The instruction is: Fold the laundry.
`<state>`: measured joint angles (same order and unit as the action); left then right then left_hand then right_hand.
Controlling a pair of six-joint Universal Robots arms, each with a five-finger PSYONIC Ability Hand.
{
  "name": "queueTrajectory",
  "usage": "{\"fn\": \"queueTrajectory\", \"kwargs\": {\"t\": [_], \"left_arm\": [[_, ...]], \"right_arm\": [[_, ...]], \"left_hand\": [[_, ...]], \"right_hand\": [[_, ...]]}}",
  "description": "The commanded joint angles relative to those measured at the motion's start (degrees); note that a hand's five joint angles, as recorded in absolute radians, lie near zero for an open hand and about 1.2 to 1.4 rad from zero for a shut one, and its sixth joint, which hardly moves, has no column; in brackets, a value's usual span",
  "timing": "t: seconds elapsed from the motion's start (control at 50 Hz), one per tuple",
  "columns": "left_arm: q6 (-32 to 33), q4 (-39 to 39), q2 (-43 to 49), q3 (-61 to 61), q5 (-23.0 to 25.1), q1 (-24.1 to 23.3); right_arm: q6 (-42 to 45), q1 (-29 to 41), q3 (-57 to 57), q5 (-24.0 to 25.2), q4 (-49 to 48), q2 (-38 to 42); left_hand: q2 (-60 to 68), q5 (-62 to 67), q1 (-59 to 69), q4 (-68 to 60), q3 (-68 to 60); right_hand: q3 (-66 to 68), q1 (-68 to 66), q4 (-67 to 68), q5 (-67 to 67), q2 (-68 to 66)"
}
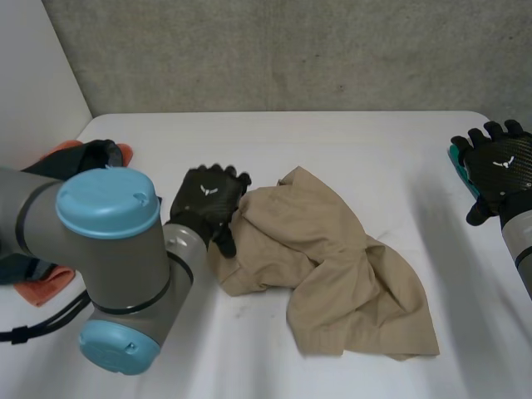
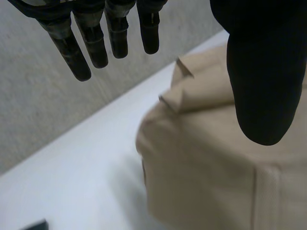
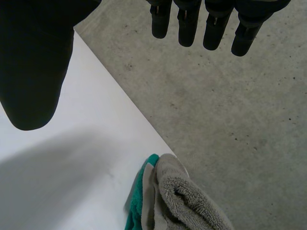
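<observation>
A tan garment [image 1: 332, 258] lies crumpled in the middle of the white table [image 1: 332, 141]. My left hand [image 1: 208, 199] hovers over its left edge, fingers [image 2: 81, 43] straight and spread, thumb [image 2: 261, 86] above the tan cloth [image 2: 216, 167]; nothing is gripped. My right hand [image 1: 499, 166] is raised at the table's right edge, open, fingers [image 3: 192, 24] straight and thumb [image 3: 33, 72] apart, holding nothing.
An orange cloth [image 1: 50, 287] and dark cloth [image 1: 91, 154] lie behind my left arm at the table's left edge. A grey towel [image 3: 187, 201] on a teal cloth [image 3: 139, 191] sits at the table's right edge, under my right hand. Beyond is grey floor [image 3: 230, 96].
</observation>
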<state>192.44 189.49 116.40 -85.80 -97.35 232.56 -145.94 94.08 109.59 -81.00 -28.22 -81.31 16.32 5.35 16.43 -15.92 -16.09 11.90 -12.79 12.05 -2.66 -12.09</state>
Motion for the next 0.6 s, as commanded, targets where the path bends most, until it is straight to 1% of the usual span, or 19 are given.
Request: {"fn": "queueTrajectory", "kwargs": {"t": [0.02, 0.08, 0.14, 0.16, 0.18, 0.22, 0.24, 0.28, 0.32, 0.34, 0.36, 0.42, 0.46, 0.48, 0.5, 0.54, 0.56, 0.58, 0.6], "left_arm": [[-0.1, 0.0, 6.5, 0.4, 0.1, 0.2], [0.0, 0.0, 8.9, 2.6, 0.1, 0.5], [0.0, 0.4, 11.7, 4.5, 0.1, 0.9], [0.0, 0.8, 12.5, 4.8, 0.2, 1.0], [0.0, 1.5, 14.0, 6.0, 0.2, 1.1], [0.0, 2.4, 14.6, 7.2, 0.0, 1.5], [0.0, 2.9, 14.6, 7.6, -0.3, 1.8], [0.4, 5.4, 14.5, 9.2, -1.7, 2.7], [0.7, 8.6, 12.2, 10.7, -4.0, 4.0], [0.8, 9.7, 10.9, 11.3, -4.7, 4.3], [0.9, 12.4, 7.0, 13.3, -5.8, 5.9], [0.8, 16.5, 1.7, 16.7, -5.5, 8.2], [0.8, 18.1, 0.4, 18.6, -4.8, 8.4], [0.9, 19.0, 0.1, 19.8, -4.0, 8.3], [0.8, 19.6, 0.0, 21.9, -1.6, 8.1], [0.7, 19.9, 0.1, 23.3, 1.5, 7.8], [0.7, 19.9, 0.2, 23.7, 4.7, 7.3], [0.6, 19.9, 0.3, 23.7, 6.0, 6.9], [0.5, 19.9, 1.0, 23.7, 9.9, 5.5]], "right_arm": [[-0.1, 0.0, 0.3, 0.1, 0.0, 0.2], [0.0, 0.2, 0.5, 0.1, 0.0, 0.3], [0.0, 0.3, 0.5, 0.0, 0.0, 0.3], [0.0, 0.4, 0.5, -0.1, 0.1, 0.4], [0.0, 0.4, 0.5, -0.1, 0.1, 0.4], [0.0, 0.4, 0.6, -0.1, 0.1, 0.4], [0.0, 0.5, 0.6, -0.2, 0.1, 0.4], [0.1, 0.6, 0.8, -0.2, 0.1, 0.0], [0.1, 0.6, 0.9, -0.3, 0.1, -0.2], [0.1, 0.7, 0.9, -0.3, 0.1, -0.3], [0.1, 0.8, 1.0, -0.3, 0.1, -0.5], [0.0, 1.0, 1.1, -0.3, 0.1, -0.6], [0.0, 1.5, 1.1, -0.4, 0.1, -0.6], [0.0, 1.6, 1.1, -0.4, 0.1, -0.7], [0.0, 1.8, 1.2, -0.4, 0.2, -0.7], [0.0, 2.0, 1.2, -0.4, 0.4, -0.9], [0.0, 2.0, 1.3, -0.4, 0.4, -1.0], [0.0, 2.0, 1.3, -0.4, 0.4, -1.0], [0.0, 1.9, 1.3, -0.4, 0.4, -1.0]], "left_hand": [[-0.2, 0.8, -0.3, -0.2, 0.0], [2.0, 2.9, 1.8, -2.4, -2.2], [14.0, 15.0, 13.9, -14.4, -14.3], [20.2, 21.2, 20.1, -20.6, -20.5], [38.3, 39.3, 38.2, -38.7, -38.5], [60.5, 61.5, 60.4, -61.0, -60.8], [63.6, 64.6, 63.5, -64.1, -63.9], [63.7, 64.7, 63.6, -64.1, -63.9], [63.7, 64.7, 63.6, -64.1, -63.9], [63.7, 64.7, 63.6, -64.1, -63.9], [63.7, 64.7, 63.6, -64.1, -63.9], [63.7, 64.7, 63.6, -64.1, -63.9], [63.7, 64.7, 63.6, -64.1, -63.9], [63.7, 64.7, 63.6, -64.1, -63.9], [63.7, 64.7, 63.6, -64.1, -63.9], [63.7, 64.7, 63.6, -64.1, -63.9], [63.7, 64.7, 63.6, -64.1, -63.9], [63.7, 64.7, 63.6, -64.1, -63.9], [63.7, 64.7, 63.6, -64.1, -63.9]], "right_hand": [[-1.9, 2.8, -2.0, 2.7, 2.1], [-1.9, 2.8, -2.0, 2.7, 2.1], [-1.9, 2.8, -2.0, 2.7, 2.1], [-1.9, 2.8, -2.0, 2.7, 2.1], [-1.9, 2.8, -2.0, 2.7, 2.1], [-1.9, 2.8, -2.0, 2.7, 2.1], [-1.9, 2.8, -2.0, 2.7, 2.1], [-1.9, 2.8, -2.0, 2.7, 2.1], [-1.9, 2.8, -2.0, 2.7, 2.1], [-1.9, 2.8, -2.0, 2.7, 2.1], [-1.9, 2.8, -2.0, 2.7, 2.1], [-1.9, 2.8, -2.0, 2.7, 2.1], [-1.9, 2.8, -2.0, 2.7, 2.1], [-1.9, 2.8, -2.0, 2.7, 2.1], [-1.9, 2.8, -2.0, 2.7, 2.1], [-1.9, 2.8, -2.0, 2.7, 2.1], [-1.9, 2.8, -2.0, 2.7, 2.1], [-1.9, 2.8, -2.0, 2.7, 2.1], [-1.9, 2.8, -2.0, 2.7, 2.1]]}}
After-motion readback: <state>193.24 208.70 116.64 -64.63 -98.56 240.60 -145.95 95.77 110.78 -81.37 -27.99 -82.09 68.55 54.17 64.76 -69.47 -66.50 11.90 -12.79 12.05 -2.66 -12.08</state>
